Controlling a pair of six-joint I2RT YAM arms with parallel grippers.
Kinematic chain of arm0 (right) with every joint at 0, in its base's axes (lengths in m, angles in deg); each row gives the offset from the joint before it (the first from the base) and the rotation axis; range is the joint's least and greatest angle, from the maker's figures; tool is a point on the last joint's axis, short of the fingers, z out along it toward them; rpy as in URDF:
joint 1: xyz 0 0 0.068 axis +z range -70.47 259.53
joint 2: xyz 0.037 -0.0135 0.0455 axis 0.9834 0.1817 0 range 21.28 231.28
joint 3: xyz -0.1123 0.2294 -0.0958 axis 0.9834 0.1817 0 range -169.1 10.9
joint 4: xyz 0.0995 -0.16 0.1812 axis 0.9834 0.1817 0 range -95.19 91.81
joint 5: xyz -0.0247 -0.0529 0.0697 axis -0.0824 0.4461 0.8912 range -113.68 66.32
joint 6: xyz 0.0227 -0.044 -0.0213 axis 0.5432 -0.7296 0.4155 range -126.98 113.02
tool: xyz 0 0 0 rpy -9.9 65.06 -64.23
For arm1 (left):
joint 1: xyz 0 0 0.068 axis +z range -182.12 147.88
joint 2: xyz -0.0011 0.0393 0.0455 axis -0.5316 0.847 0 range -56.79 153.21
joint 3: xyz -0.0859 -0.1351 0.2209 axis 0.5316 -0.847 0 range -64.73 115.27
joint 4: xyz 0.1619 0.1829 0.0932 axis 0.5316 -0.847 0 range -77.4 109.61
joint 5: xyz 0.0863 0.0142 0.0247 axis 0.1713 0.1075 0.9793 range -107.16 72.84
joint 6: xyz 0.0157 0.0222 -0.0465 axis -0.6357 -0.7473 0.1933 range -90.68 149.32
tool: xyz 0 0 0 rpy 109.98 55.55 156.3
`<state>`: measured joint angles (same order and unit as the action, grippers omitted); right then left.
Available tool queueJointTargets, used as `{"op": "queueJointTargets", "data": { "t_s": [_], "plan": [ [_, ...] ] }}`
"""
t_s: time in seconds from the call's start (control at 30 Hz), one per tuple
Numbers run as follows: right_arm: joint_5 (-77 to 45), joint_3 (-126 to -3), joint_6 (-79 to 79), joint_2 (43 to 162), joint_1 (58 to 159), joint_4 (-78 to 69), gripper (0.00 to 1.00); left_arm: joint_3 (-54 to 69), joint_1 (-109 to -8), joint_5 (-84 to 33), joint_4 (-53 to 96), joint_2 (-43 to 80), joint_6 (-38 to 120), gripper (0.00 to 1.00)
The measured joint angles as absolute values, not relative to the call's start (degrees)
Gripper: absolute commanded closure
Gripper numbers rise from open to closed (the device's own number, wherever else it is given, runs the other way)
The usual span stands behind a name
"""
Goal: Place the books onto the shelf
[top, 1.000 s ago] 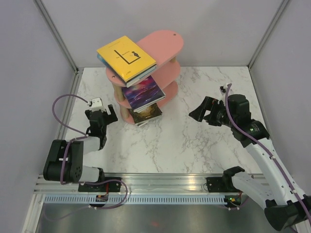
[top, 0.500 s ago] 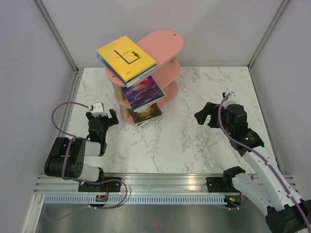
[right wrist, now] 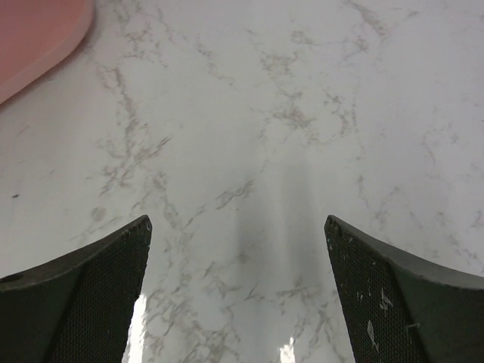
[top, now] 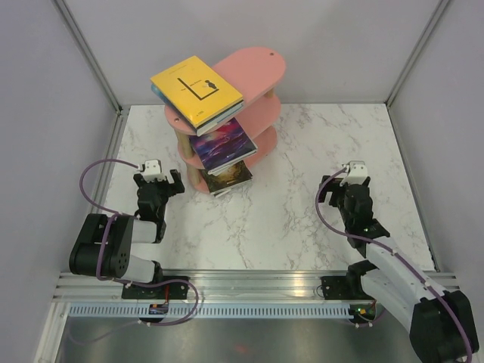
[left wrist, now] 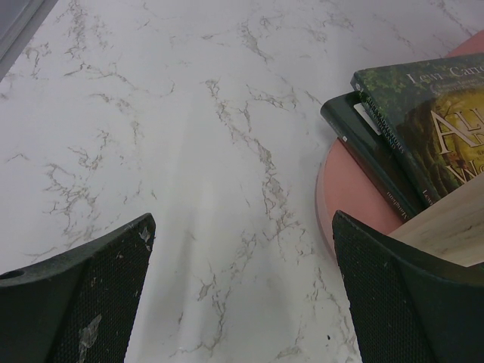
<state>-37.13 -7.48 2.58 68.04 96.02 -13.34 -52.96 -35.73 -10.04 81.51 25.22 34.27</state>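
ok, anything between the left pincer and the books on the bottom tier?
Yes. A wooden shelf post stands between the open left pincer and the two books lying on the shelf's bottom board.

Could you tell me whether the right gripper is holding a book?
No, the right gripper is open, with only marble table between its fingers.

Left claw [left wrist: 242,227], right claw [right wrist: 238,227], jaws spread wide
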Motion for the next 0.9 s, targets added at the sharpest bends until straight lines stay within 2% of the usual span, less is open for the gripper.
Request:
{"op": "queueJointTargets", "data": {
  "t_s": [0.1, 0.23, 0.33, 0.5, 0.9],
  "plan": [
    [-39.69, -3.67, 0.63, 73.64, 93.53, -24.64, 0.02, -52.96, -35.73, -10.04, 81.51, 25.22, 34.27, 0.00],
    [-40.08, 0.55, -1.33, 87.75, 90.84, -42.62, 0.02, -52.96, -35.73, -10.04, 81.54, 25.22, 34.27, 0.00],
    [-39.58, 0.44, -3.06, 96.48, 89.10, -50.58, 0.02, -52.96, -35.73, -10.04, 81.56, 25.22, 34.27, 0.00],
    [-31.45, -0.81, -5.73, 108.02, 84.79, -65.09, 0.02, -52.96, -35.73, -10.04, 81.58, 25.22, 34.25, 0.00],
    [-31.21, -1.68, -5.20, 109.81, 83.06, -70.23, 0.02, -52.96, -35.73, -10.06, 81.62, 25.22, 34.25, 0.00]
  ]
}}
